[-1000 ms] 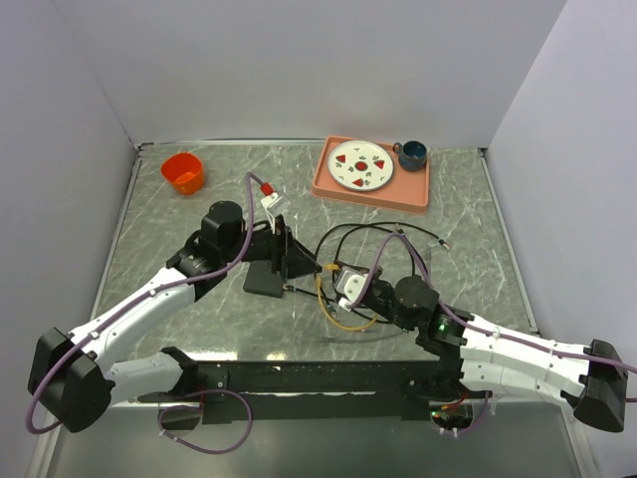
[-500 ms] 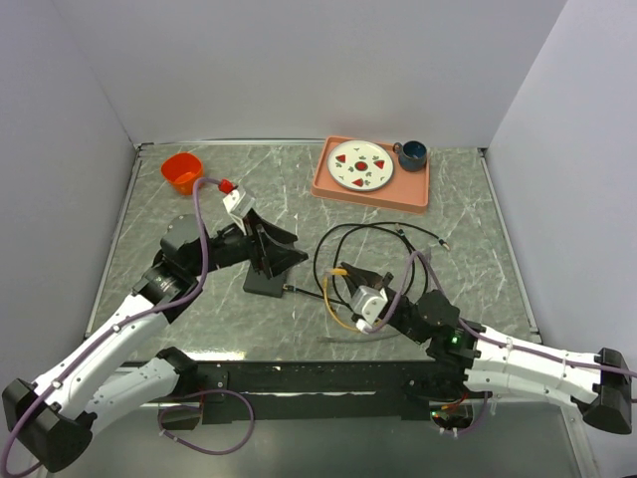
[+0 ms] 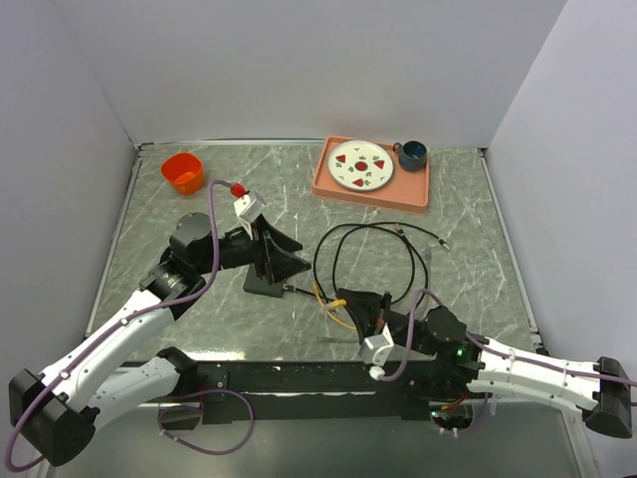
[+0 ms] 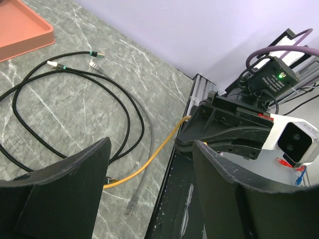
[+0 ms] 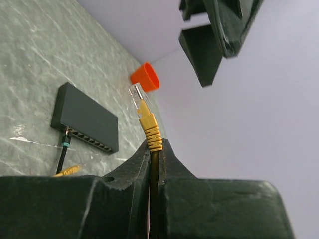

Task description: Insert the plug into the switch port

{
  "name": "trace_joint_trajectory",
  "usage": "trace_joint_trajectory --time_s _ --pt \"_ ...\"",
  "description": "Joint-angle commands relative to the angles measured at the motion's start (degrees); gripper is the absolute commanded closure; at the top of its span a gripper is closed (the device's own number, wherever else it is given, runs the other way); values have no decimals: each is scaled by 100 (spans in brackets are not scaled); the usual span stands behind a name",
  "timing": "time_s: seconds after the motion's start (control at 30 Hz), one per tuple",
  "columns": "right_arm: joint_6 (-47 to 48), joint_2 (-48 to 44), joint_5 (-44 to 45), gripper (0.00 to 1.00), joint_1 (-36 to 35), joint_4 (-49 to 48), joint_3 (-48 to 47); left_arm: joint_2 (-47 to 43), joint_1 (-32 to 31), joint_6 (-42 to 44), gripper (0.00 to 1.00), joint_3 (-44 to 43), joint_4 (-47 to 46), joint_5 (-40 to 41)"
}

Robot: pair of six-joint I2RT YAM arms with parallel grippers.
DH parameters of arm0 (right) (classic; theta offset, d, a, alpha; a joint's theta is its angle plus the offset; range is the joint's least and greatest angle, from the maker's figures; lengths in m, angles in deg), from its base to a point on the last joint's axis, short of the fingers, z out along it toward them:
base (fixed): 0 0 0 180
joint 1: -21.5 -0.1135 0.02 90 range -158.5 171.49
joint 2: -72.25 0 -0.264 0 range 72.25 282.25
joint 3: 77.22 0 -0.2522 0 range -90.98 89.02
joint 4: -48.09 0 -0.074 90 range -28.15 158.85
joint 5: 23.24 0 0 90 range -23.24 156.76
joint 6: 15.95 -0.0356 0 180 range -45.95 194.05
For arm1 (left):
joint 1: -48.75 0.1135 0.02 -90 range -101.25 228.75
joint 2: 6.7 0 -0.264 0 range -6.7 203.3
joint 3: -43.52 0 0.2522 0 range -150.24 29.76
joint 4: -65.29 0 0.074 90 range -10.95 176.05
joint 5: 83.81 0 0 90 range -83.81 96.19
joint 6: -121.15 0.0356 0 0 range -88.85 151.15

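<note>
Step in hand, as judged: bring plug to switch port.
- Right pincer clamped tight on yellow cable just behind plug. Clear tip stands free above fingers.
- Left pincer wide apart, grips nothing, hangs near switch.
- To do well: turn wrist until plug lies level and square to port row. Pick free port beside black cable already seated. Push straight, slow. Left pincer could brace box.
- Switch: flat matte-black box lying on table, well apart from plug.

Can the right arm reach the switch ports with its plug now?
Probably yes: the port row faces the yellow plug in the right pincer, only loose cables between. The left pincer above the switch may crowd it.
</note>
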Motion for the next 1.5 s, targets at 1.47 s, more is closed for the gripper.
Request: trace_joint_trajectory --time_s 1.47 --pt "-612 928 1190 100 -4 -362 -1099 411 -905 394 37 -87 -96 626"
